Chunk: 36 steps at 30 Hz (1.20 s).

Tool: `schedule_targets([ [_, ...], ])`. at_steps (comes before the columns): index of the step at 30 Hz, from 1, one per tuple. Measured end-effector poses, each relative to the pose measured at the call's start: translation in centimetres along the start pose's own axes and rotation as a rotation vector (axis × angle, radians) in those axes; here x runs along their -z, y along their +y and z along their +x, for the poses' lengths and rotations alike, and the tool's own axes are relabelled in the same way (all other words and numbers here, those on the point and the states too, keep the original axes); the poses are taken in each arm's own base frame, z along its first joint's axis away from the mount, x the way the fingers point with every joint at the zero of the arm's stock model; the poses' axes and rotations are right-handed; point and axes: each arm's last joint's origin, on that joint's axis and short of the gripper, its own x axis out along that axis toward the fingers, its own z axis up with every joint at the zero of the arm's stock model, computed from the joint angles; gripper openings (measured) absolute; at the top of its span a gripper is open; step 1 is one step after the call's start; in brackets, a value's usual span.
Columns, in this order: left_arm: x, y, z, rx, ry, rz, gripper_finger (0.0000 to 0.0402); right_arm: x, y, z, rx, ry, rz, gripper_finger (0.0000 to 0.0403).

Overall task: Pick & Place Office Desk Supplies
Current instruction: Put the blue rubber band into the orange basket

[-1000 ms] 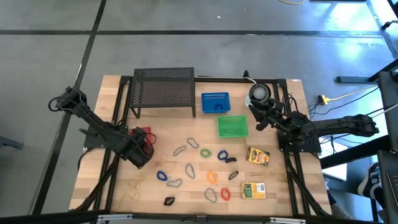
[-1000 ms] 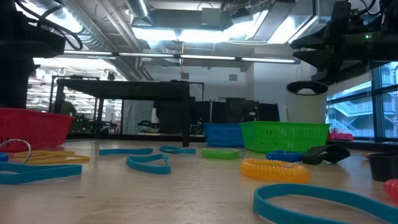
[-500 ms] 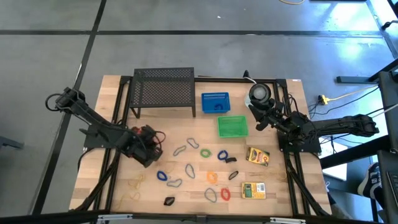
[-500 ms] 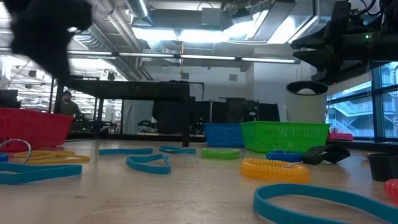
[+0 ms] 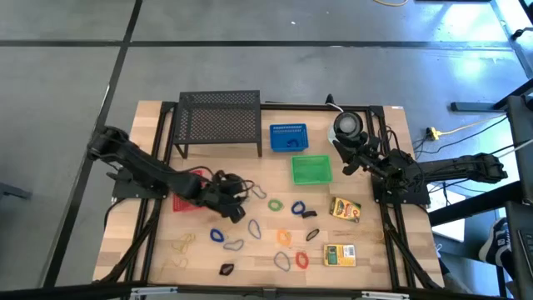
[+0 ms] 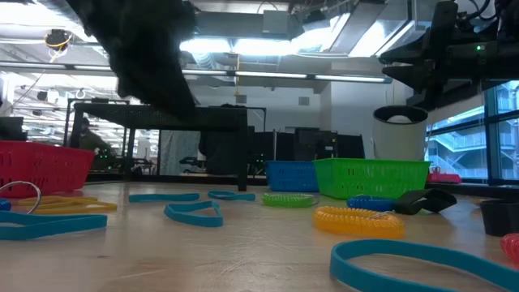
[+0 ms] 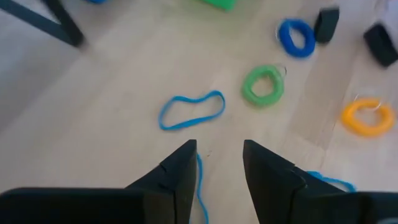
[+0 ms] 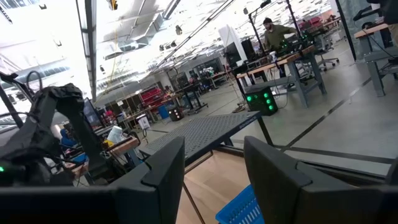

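Leftward no longer, the left pincer (image 5: 236, 200) has swung from the red basket (image 5: 188, 202) to mid-worktop, released above blue loops (image 7: 191, 112). Most supplies lie loose (image 5: 282, 237). Right pincer (image 5: 346, 154) waits, parted, empty.

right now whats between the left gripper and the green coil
In the left wrist view, only a blue oval loop on bare wood lies between the open left gripper and the green coil.
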Motion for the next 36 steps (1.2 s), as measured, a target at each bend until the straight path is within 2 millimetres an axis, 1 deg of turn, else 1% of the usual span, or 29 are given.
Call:
schedule_targets([
  [6, 1.1, 0.3, 3.6, -0.016, 0.122, 0.037, 0.0145, 0.0, 0.0, 0.0, 0.0, 0.0, 0.0, 0.0166],
  [11, 1.5, 0.9, 5.2, -0.04, 0.182, 0.031, 0.0159, 0.0, 0.0, 0.0, 0.0, 0.0, 0.0, 0.0166],
  [17, 1.8, 1.1, 6.0, -0.063, 0.199, 0.033, 0.0166, 0.0, 0.0, 0.0, 0.0, 0.0, 0.0, 0.0166],
  [24, 2.9, 0.9, 7.2, -0.102, 0.219, 0.063, 0.0167, 0.0, 0.0, 0.0, 0.0, -0.001, 0.001, 0.0166],
  [29, 3.0, 0.9, 7.4, -0.121, 0.208, 0.041, 0.0165, 0.0, 0.0, 0.0, 0.0, -0.001, 0.001, 0.0166],
  [32, 3.0, 1.0, 7.5, -0.126, 0.205, 0.031, 0.0151, 0.0, 0.0, 0.0, 0.0, 0.0, 0.0, 0.0166],
  [36, 3.1, 1.0, 7.5, -0.135, 0.201, 0.012, 0.011, 0.0, 0.0, 0.0, 0.0, 0.0, 0.0, 0.0166],
])
